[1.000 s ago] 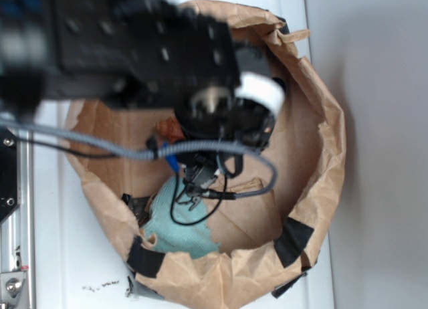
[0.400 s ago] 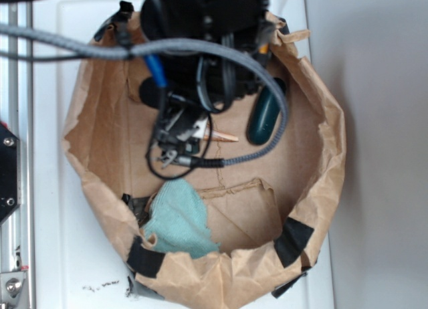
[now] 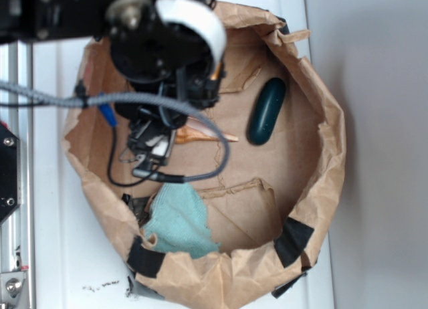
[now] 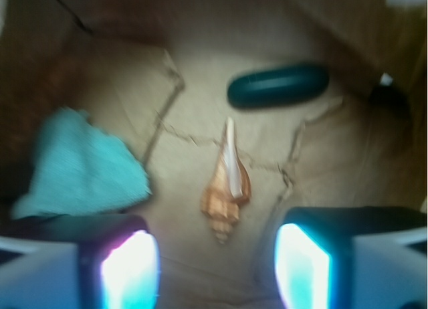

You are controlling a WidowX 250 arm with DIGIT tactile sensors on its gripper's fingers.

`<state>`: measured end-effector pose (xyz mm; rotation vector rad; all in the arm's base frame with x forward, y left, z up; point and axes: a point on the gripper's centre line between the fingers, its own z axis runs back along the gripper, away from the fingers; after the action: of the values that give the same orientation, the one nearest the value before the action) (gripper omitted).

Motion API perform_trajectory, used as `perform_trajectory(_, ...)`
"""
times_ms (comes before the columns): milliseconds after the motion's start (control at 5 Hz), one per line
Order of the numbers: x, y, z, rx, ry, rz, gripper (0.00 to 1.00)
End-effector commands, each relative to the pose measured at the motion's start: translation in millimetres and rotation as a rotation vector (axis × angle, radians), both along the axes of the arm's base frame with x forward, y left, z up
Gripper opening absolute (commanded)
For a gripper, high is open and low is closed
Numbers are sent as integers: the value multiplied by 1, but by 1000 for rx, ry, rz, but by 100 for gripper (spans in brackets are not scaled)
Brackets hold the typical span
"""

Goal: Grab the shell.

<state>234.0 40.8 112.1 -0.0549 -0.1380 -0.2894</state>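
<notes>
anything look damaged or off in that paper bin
Yes, the bin is makeshift. The brown paper wall is crumpled and patched with black tape, and the paper floor has torn, lifted flaps. The shell, dark green object and teal cloth lie intact, apart from each other.

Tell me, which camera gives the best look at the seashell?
The wrist view: the whole shell lies in plain sight between the open gripper fingers. In the exterior view the arm hides one end of it; only its tail and much of its body show.
</notes>
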Motion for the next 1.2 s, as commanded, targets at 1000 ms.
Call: perform_trajectory(1000,17,4,-48,46,-231,-13,100)
